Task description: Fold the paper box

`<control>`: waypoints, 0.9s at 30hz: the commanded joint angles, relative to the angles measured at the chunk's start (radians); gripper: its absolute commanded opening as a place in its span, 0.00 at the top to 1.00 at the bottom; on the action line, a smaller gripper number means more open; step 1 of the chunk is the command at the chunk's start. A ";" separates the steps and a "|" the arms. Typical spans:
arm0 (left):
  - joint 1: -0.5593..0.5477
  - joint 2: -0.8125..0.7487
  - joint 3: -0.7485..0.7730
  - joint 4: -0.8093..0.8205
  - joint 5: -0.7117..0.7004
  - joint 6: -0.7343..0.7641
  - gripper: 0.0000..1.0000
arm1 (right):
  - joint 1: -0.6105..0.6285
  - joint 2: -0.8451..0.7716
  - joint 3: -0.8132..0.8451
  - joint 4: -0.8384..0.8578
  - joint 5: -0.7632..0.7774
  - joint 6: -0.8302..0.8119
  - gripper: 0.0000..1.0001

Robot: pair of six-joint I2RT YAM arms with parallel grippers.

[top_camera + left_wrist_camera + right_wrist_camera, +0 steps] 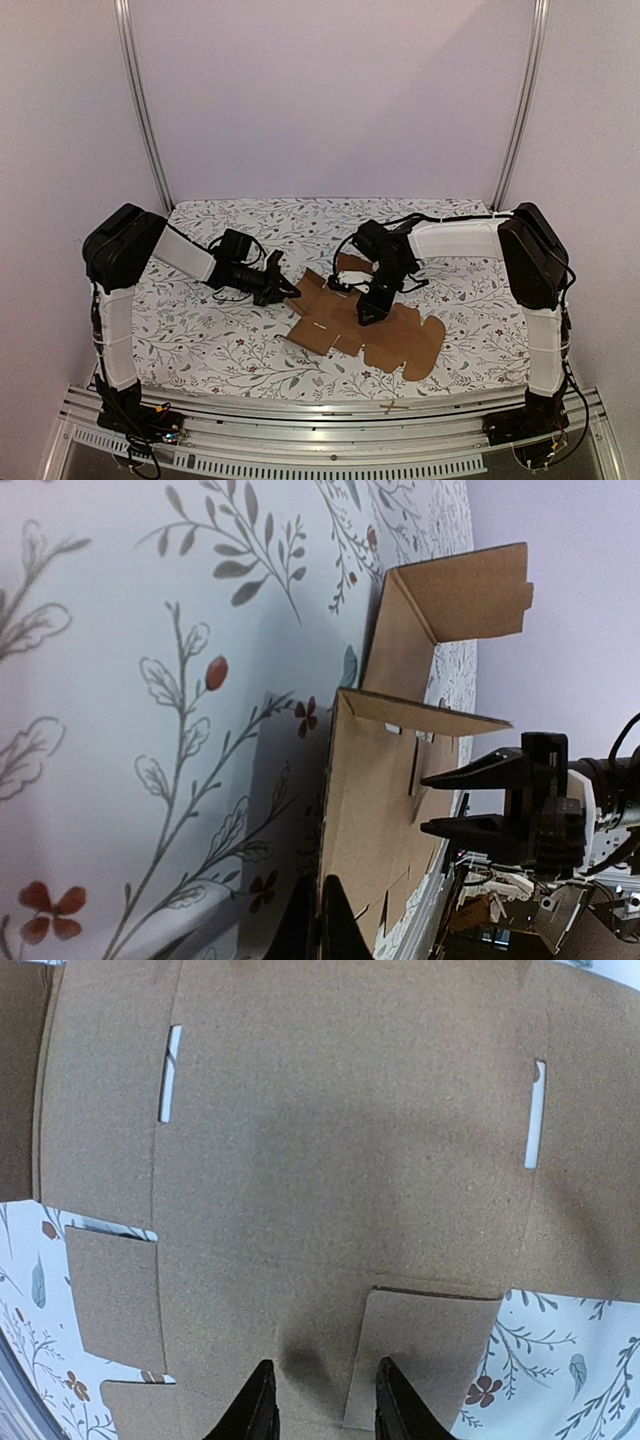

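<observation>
Just ahead of the two arms, the paper box (400, 335) lies opened out on the floral-print desk (200, 330), a little right of centre. It sits between the grippers and is touched by both.

The left gripper (288, 290) reaches in low from the left. Its fingers are pressed together on the sheet's left edge, and the left wrist view shows that edge running down between the dark fingertips (340, 930). A shadow falls on the cloth beside it.

The right gripper (372, 312) points down onto the middle of the sheet. Its fingers (258, 1405) are spread partway with nothing between them, their tips at or just above the cardboard beside a small rectangular flap (420, 1360).

The box is plain brown corrugated board, die-cut into a broad central panel with flaps and notched tabs around its outline. Two narrow slots (170, 1075) pierce the panel, one on each side in the right wrist view. Most of the sheet lies flat. In the left wrist view, one flap (460, 595) at the far end stands up from the desk, and a second creased strip (420, 715) rises nearer the right gripper.
</observation>
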 commanded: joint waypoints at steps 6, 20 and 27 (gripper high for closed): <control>0.007 0.017 0.019 -0.056 -0.065 0.048 1.00 | -0.091 0.115 0.006 -0.070 -0.151 0.103 0.75; 0.008 0.044 0.176 -0.289 -0.110 0.204 1.00 | -0.143 0.146 0.030 -0.070 -0.120 0.163 0.89; 0.020 0.126 0.392 -0.442 -0.139 0.275 1.00 | -0.143 0.162 0.069 -0.122 -0.018 0.193 0.97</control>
